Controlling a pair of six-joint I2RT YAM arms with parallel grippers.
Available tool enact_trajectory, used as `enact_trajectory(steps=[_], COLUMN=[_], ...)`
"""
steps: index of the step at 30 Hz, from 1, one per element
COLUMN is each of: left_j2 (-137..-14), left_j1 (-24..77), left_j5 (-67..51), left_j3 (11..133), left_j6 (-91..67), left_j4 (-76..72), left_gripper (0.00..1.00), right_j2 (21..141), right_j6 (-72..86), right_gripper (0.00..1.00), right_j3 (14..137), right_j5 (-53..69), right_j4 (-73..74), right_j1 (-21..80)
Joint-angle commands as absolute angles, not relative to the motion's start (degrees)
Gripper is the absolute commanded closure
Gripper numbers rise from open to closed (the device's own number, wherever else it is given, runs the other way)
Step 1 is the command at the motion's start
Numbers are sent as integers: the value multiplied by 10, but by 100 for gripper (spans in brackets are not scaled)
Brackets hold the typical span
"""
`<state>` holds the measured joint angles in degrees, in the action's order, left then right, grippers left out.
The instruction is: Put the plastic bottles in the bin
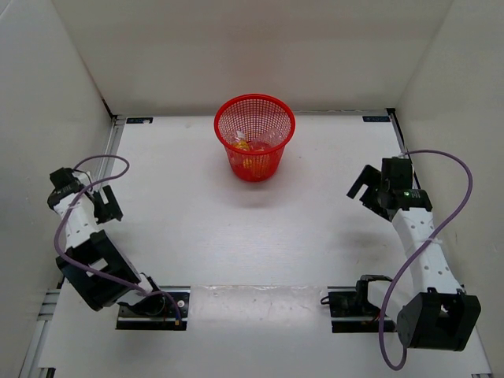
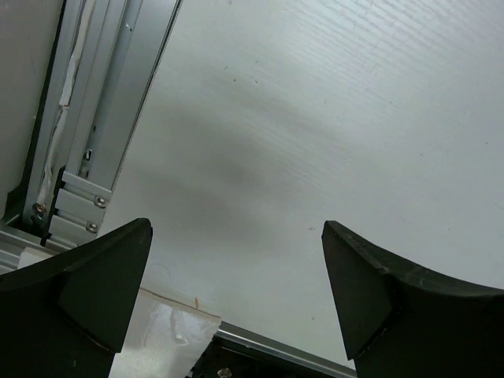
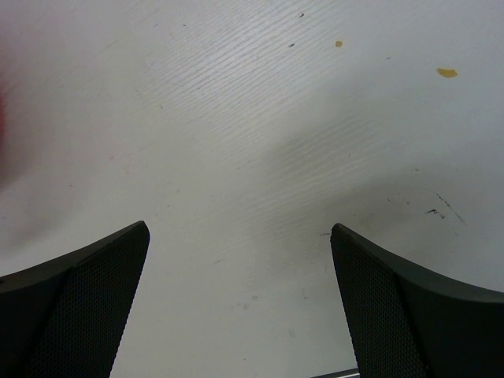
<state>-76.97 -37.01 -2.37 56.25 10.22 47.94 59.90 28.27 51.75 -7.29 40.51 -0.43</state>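
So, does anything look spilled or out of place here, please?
Nothing much: the bin stands upright with bottles inside. Only two small yellow specks and dark scuffs mark the table ahead of the right claw.

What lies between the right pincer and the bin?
Nothing. In the top external view, only bare white table runs from the right pincer to the bin.
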Motion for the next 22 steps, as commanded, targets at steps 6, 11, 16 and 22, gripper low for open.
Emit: enact_trajectory(steps=[6, 11, 16, 22], left_j2=[-773, -773, -773, -755], left_j1=[-374, -374, -374, -374], left_j5=[-79, -90, -104, -128], left_j3=[580, 580, 585, 585], left_j6=[98, 98, 116, 140], left_j4=[496, 496, 501, 506], left_gripper=[0, 0, 0, 0], right_j2=[575, 575, 585, 585], right_j6=[274, 274, 274, 274], right_gripper=[1, 1, 1, 1], right_j3=[498, 498, 498, 498], right_j5=[-78, -78, -73, -68], right_j4=[389, 389, 383, 378], right_j1=[-8, -8, -8, -8])
